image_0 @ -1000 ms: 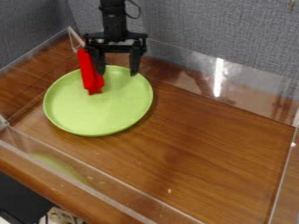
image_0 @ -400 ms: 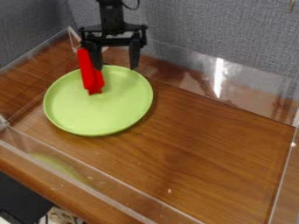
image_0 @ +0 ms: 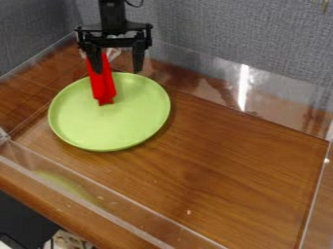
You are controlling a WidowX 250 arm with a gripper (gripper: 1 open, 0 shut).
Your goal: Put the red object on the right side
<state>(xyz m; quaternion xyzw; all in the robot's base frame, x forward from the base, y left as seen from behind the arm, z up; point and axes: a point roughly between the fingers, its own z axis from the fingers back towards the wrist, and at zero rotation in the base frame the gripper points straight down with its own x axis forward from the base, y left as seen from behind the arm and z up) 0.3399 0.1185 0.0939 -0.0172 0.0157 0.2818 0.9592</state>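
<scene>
Red rectangular block [image_0: 101, 82]: at the round green plate's 11 o'clock, its near end over the plate [image_0: 115, 122] and its far end up by the fingers [image_0: 139, 56]; I can't tell whether it leans or lies flat.
Fingers: spread open, gripping nothing, one close to the block's far end; contact can't be made out.
Missed grip: the block sits toward one finger rather than centred, so closing from here could shove it toward 3 o'clock or pinch only its tip.
Tipping or swinging: a hold at the far end could let the near end droop or twist during the lift.
Plate dragged: if the block is carried low toward 3 o'clock, it could catch the rim and pull the plate along.
Clear barrier [image_0: 242, 86]: a wide swing or late release might knock the block against it.
Count: one block, one plate, two fingers, one wooden table [image_0: 235, 160]; barrier panels, uncertain.
</scene>
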